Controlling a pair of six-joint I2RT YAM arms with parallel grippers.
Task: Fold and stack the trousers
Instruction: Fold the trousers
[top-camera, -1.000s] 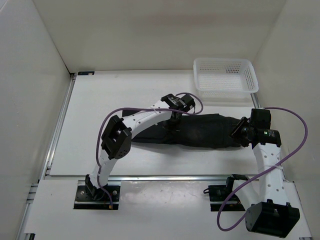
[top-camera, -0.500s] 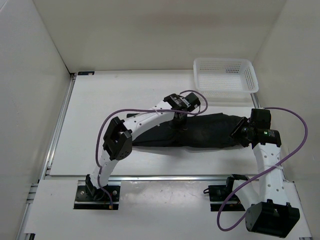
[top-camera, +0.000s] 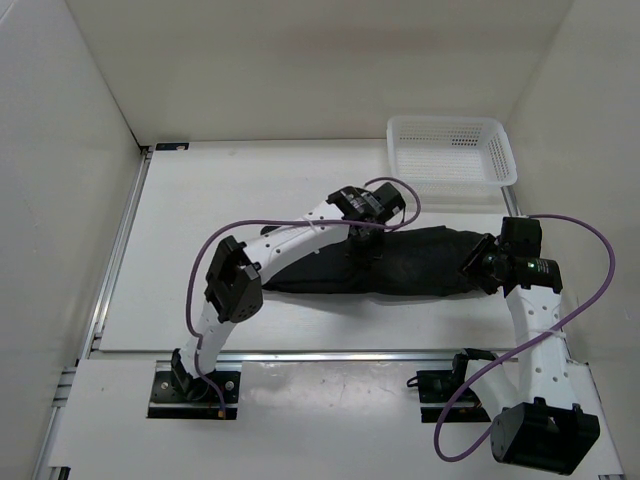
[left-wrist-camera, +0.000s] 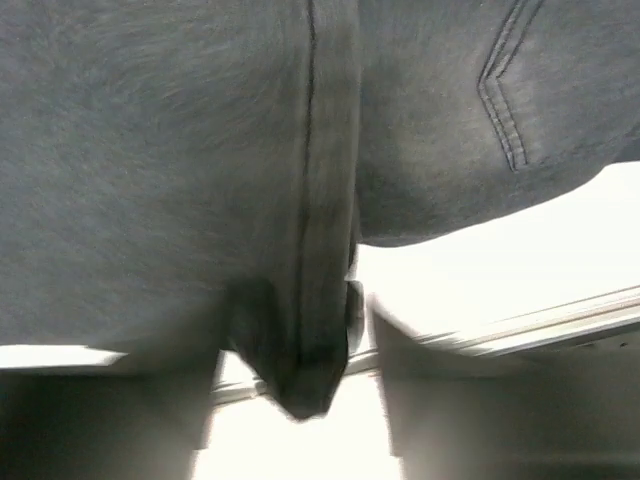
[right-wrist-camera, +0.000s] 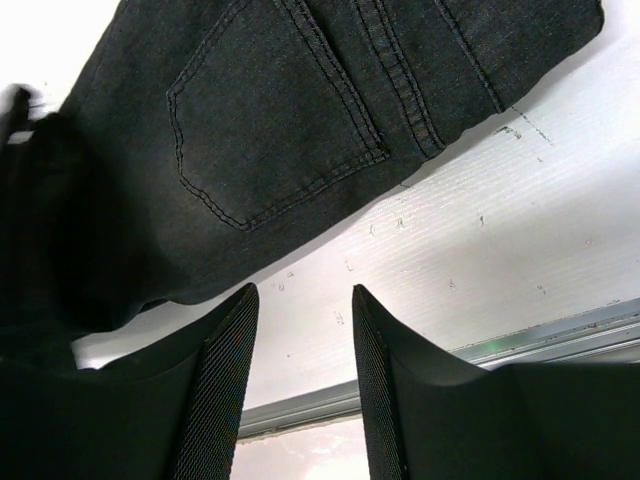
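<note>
1. Location of the work item: the black trousers (top-camera: 425, 262) lie in a long band across the middle of the table (top-camera: 220, 190), running left to right. The waist end with the back pocket (right-wrist-camera: 270, 140) is toward the right arm.
2. Left gripper (top-camera: 362, 243): it reaches over the mid-length of the band. In the left wrist view cloth fills the frame, and a seamed ridge (left-wrist-camera: 318, 250) narrows to a pinched point between the jaws. The gripper is opening and letting go of that fold. The likely purpose of the hold was to carry one part of the garment over the rest.
3. Right gripper (right-wrist-camera: 300, 390): its fingers (right-wrist-camera: 215, 390) stand apart with only bare table between them, and it holds nothing. It sits just beside the waist edge, probably staged to pin or take that end.
4. Edges: in the right wrist view the lower hem line of the waist is free and lies flat on the table, with no fold under it. The table's metal front rail (right-wrist-camera: 560, 330) runs near it.
5. Open room: bare surface lies behind and to the left of the trousers. The white mesh basket (top-camera: 445, 119) occupies the far right corner, apart from the cloth. The right arm works close to the right wall, so its travel is best directed leftward.
</note>
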